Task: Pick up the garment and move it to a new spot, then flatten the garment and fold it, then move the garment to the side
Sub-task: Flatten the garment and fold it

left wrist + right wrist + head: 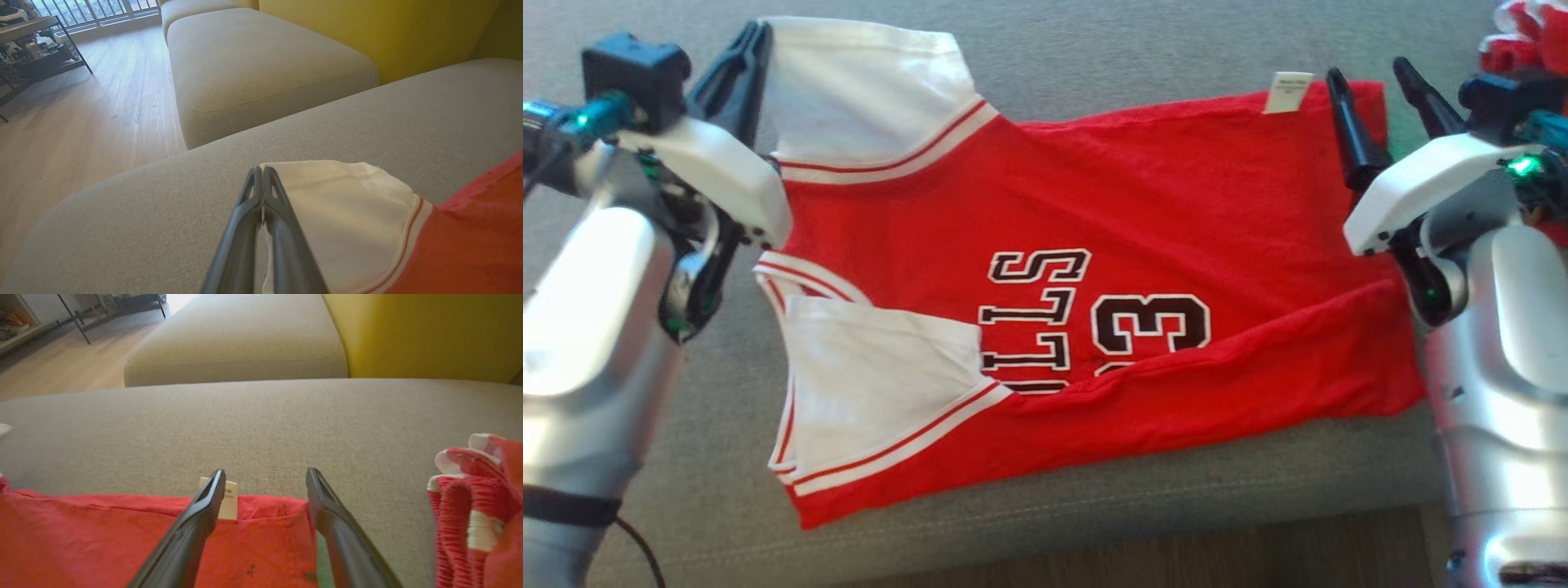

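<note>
Two silver forearms (588,327) rise closest. Beyond them, on the broad grey fabric sofa seat (1135,49), the red basketball jersey with white sleeves (1143,196) lies spread, its near edge folded over. The left hand (758,33) is pinched tight on a white sleeve's edge. The right hand (1366,72) gapes wide over the hem corner, beside the small white label (1288,91).

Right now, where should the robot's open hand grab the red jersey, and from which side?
Best guess: the far hem corner by the white tag, coming from the robot's right side. The jersey lies flat on the couch, so only its edges give a lip to pinch, and the right gripper stands open astride that corner.
</note>
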You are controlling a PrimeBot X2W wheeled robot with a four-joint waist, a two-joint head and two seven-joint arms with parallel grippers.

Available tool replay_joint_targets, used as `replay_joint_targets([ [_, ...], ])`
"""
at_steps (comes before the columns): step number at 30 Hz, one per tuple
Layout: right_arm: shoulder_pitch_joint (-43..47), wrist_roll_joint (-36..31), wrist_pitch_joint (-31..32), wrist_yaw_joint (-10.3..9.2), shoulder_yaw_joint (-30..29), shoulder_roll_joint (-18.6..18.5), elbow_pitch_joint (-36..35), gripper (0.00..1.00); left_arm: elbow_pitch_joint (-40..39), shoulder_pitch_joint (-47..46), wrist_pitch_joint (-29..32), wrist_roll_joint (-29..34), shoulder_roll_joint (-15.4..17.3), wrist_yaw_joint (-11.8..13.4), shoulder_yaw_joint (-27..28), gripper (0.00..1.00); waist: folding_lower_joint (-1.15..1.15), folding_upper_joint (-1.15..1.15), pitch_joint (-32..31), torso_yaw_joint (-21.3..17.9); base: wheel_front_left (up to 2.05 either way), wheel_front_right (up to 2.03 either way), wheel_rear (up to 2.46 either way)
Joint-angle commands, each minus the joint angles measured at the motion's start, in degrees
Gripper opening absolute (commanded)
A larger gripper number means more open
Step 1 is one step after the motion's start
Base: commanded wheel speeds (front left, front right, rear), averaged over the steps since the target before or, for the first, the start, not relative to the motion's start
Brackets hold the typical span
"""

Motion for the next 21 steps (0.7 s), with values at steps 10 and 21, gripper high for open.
replay_joint_targets([
  [10, -4.45, -5.1, -0.12, -0.01, -3.05, -0.97, 7.53, 1.0, -5.5, 1.59, -0.26, -0.04, 2.52, 2.22, 1.96, 0.0, 0.0, 0.0, -0.61, 1.97, 0.0, 0.0, 0.0],
  [21, -6.45, -6.22, -3.48, -0.01, -2.73, -0.67, 11.99, 0.0, -6.21, 2.01, 0.62, -0.29, 3.47, 2.74, 1.75, 0.0, 0.0, 0.0, -0.61, 1.82, 0.0, 0.0, 0.0],
])
